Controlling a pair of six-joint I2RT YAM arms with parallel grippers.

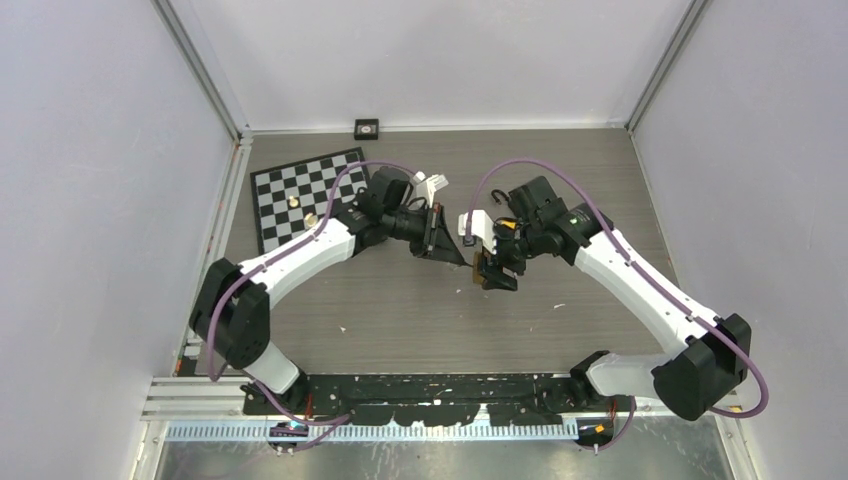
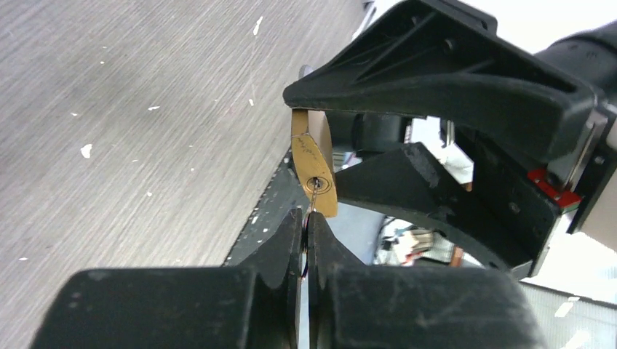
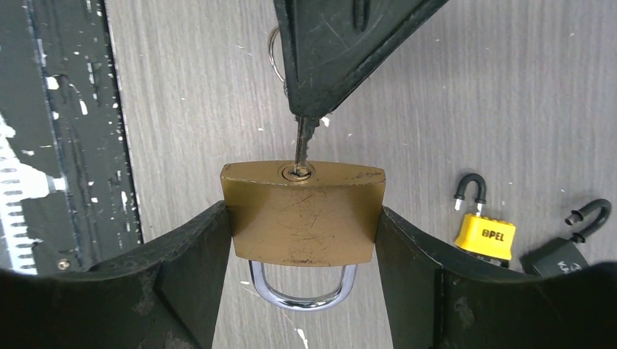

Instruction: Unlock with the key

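Observation:
My right gripper (image 3: 302,240) is shut on a brass padlock (image 3: 302,211) and holds it above the table, with its steel shackle (image 3: 302,287) closed. My left gripper (image 2: 307,222) is shut on a thin key (image 2: 313,198); the key blade (image 3: 300,149) stands in the keyhole (image 3: 297,172) on the padlock's bottom face. In the left wrist view the padlock (image 2: 314,163) shows edge-on between the right gripper's fingers (image 2: 436,80). In the top view the two grippers meet mid-table: left (image 1: 455,252), right (image 1: 490,275).
A yellow padlock (image 3: 484,234) and a black padlock (image 3: 564,254), both with open shackles, lie on the table to the right. A checkerboard (image 1: 300,195) lies at the back left. The black rail (image 3: 65,123) runs along the near edge.

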